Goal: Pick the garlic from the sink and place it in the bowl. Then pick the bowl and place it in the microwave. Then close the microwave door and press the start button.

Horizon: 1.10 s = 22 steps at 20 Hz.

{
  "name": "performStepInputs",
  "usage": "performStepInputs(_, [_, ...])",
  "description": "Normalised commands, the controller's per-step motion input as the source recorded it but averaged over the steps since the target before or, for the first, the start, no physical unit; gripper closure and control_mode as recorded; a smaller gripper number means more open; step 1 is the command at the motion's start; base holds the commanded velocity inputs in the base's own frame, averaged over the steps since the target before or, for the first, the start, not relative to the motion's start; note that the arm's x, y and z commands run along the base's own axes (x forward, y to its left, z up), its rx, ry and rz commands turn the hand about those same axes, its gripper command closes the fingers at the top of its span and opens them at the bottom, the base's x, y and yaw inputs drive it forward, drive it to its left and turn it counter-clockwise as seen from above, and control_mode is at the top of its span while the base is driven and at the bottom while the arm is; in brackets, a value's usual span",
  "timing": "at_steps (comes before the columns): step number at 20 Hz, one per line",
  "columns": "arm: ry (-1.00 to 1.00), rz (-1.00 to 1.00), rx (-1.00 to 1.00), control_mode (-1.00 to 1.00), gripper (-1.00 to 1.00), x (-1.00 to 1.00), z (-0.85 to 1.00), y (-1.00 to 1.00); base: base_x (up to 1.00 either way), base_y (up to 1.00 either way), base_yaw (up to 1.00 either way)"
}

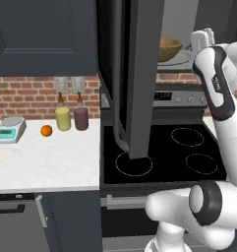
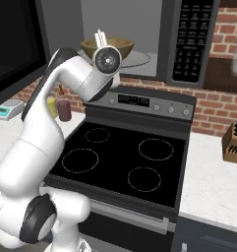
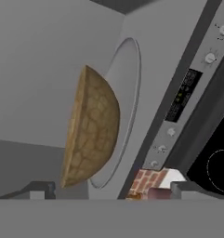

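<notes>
The tan wooden bowl (image 1: 168, 48) (image 2: 117, 47) (image 3: 92, 125) sits on the glass turntable (image 3: 129, 93) inside the open microwave (image 2: 193, 39). The hand view is rolled, so there the bowl appears on its side. My gripper (image 3: 111, 190) (image 2: 100, 37) (image 1: 202, 38) hangs just in front of the bowl at the microwave's mouth. Its fingertips (image 3: 39, 188) stand wide apart and hold nothing. The microwave door (image 1: 139, 74) is swung out to the left over the stove. The garlic and the sink are out of view.
A black cooktop (image 1: 164, 152) (image 2: 125, 157) lies below the microwave. On the counter to its left stand an orange (image 1: 46, 130), a small scale (image 1: 9, 129) and two jars (image 1: 63, 118). A knife block (image 2: 234, 142) is on the right counter.
</notes>
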Motion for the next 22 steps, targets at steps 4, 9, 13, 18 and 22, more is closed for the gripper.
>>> performStepInputs(4, [-0.01,0.00,0.00,-1.00,-1.00,-0.57,-0.47,-0.01,0.00,0.00,0.00])
performStepInputs(9, [0.02,0.00,-0.17,-1.00,-1.00,-0.06,-0.65,0.00,0.00,0.00,0.00])
performStepInputs(13, [0.00,0.00,-0.27,-1.00,-1.00,0.00,-0.36,-0.04,0.00,0.00,0.00])
performStepInputs(18, [0.00,-0.07,-0.29,-1.00,-1.00,0.00,-0.05,-0.01,0.00,0.00,0.00])
performStepInputs(22, [0.04,-0.18,-0.29,-1.00,-1.00,0.00,0.00,-0.18,0.00,0.00,0.00])
